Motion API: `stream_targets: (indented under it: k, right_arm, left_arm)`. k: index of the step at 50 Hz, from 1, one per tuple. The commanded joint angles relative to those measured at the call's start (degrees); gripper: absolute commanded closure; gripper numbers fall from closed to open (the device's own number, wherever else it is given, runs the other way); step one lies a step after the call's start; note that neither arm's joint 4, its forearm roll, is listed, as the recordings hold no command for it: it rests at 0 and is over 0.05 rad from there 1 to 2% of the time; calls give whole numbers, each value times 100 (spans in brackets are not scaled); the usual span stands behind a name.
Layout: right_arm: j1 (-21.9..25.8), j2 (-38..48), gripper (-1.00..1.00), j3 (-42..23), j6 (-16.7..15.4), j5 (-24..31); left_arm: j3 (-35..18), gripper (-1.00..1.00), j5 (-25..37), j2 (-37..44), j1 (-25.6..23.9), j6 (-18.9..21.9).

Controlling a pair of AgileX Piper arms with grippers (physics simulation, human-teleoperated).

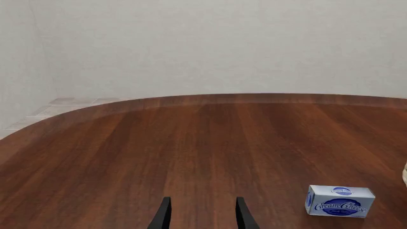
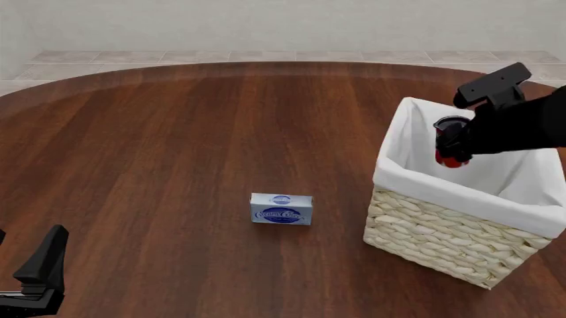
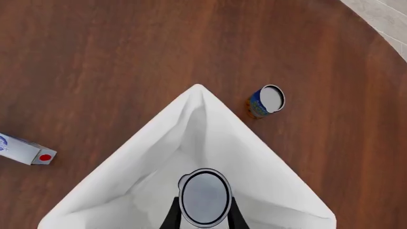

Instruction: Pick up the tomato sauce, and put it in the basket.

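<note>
The tomato sauce (image 2: 452,154), a small can with a red label, hangs over the open basket (image 2: 442,232), level with its white-lined rim. My right gripper (image 2: 449,138) is shut on it. The right wrist view looks down on the can's silvery top (image 3: 205,195), held between the two dark fingers (image 3: 170,217) with the basket's white lining (image 3: 210,133) below. My left gripper (image 2: 40,265) is low at the near left of the table, far from both. Its fingers (image 1: 163,214) stand open with nothing between them.
A blue-and-white cream cheese box (image 2: 281,209) lies on the table left of the basket, and the left wrist view shows that box (image 1: 340,201) too. A blue can (image 3: 266,101) stands on the table just beyond a basket corner. The round wooden table's far edge (image 2: 283,64) curves behind.
</note>
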Motion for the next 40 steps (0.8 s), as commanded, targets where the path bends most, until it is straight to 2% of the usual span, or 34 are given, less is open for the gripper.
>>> stream_targets:
  k: [1,12,13,40]
  right_arm:
    - [44,183,100,61,71,264]
    - [22,361,100,100,-44,383]
    - [51,379,-100,91,-32,394]
    - [-162,241,-100,-168,-270,580]
  left_arm:
    - [0,-100,0,1,0,1]
    - [0,-100,0,0,0,1]
    - [0,-100,0,0,1,1]
    - [0,-100,0,2,1,-2]
